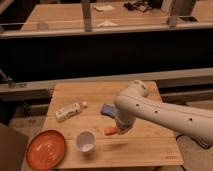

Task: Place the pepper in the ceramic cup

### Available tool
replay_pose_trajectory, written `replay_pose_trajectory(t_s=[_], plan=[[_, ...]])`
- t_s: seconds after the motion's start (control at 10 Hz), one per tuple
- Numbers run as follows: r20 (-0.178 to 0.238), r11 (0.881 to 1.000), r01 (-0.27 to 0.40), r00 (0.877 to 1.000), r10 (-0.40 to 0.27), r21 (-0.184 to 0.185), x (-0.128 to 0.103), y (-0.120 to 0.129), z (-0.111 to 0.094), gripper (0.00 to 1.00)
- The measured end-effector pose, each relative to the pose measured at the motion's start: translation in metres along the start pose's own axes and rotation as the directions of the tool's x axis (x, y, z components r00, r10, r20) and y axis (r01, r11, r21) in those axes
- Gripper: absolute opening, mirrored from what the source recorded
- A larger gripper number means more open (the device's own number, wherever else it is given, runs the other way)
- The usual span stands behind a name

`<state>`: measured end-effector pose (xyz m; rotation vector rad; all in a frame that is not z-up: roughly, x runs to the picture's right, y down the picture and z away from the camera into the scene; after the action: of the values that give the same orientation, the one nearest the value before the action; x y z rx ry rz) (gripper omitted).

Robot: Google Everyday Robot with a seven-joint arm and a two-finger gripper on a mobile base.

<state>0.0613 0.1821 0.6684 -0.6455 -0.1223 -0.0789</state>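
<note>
Camera view: gripper (117, 128) is seen at the end of the white arm (150, 112), over the wooden table (150, 147) approx mid-board, pointed down. Jaws are closed on the pepper (110, 132). Only its orange end is seen sticking out camera-left; the rest is hidden by the wrist. A faint shadow is cast on the board below, so the pepper is judged lifted, not resting.

Ceramic cup (85, 141) is stood upright, mouth up, near the pepper, camera-left and toward the front edge. Nothing is seen inside it, and no contact w/ the pepper is made.

Orange plate (46, 149) is set at the front-left corner. White bottle (68, 111) is laid on its side behind it. Blue block (107, 109) is partly covered by the arm.

Step judged: carry to cup, release not yet done. Pepper is prob. gripped near one end so it can be tipped in end-first. It looks abt as long as the cup is wide, so rim hang-up is the risk if dropped flat.
</note>
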Motion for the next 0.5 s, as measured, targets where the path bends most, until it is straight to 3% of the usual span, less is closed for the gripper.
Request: replay_pose_trajectory(t_s=[0.5], plan=[[0.009,1.000,0.019,1.000,-0.020,0.010,-0.026,-0.005,-0.009,0.01]])
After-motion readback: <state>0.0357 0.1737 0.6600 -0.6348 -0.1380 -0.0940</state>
